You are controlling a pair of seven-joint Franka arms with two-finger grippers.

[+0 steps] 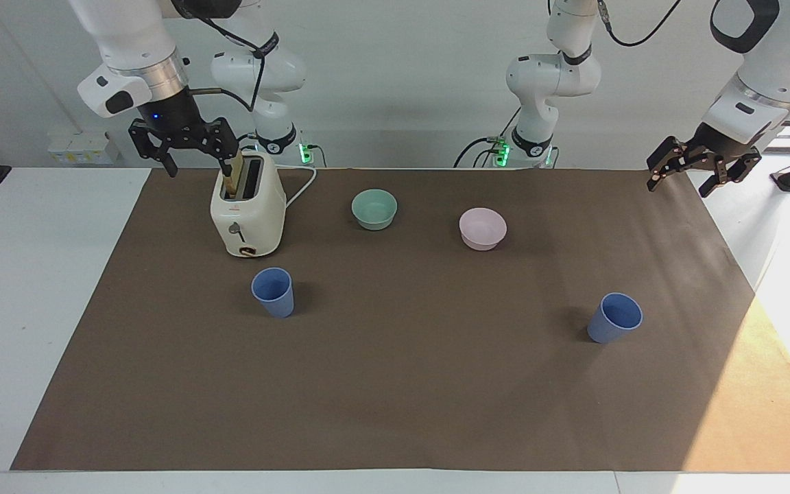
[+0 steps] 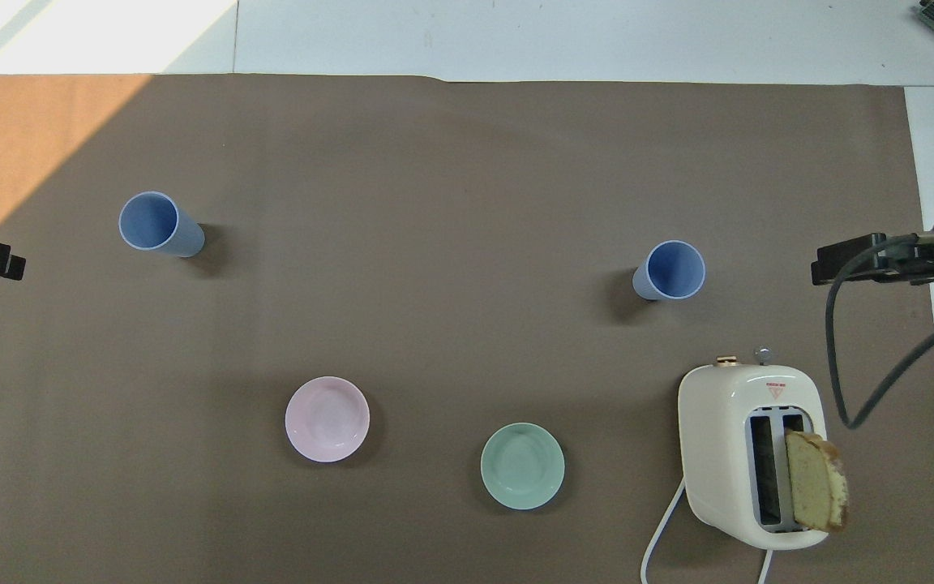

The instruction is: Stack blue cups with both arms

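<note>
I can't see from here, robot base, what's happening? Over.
Left claw and right claw open, up, empty. Both blue cups upright, apart, unstacked. Nothing between them.

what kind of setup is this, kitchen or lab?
Most likely a robotics lab staged as a kitchen tabletop. Two robot arms are mounted at a table covered with a brown mat. On it, props are spaced apart: a toaster holding bread, two bowls and two blue cups.

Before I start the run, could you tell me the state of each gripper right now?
Left gripper: open, holding nothing, raised at its end of the table.
Right gripper: open, holding nothing, raised at its end of the table.
</note>
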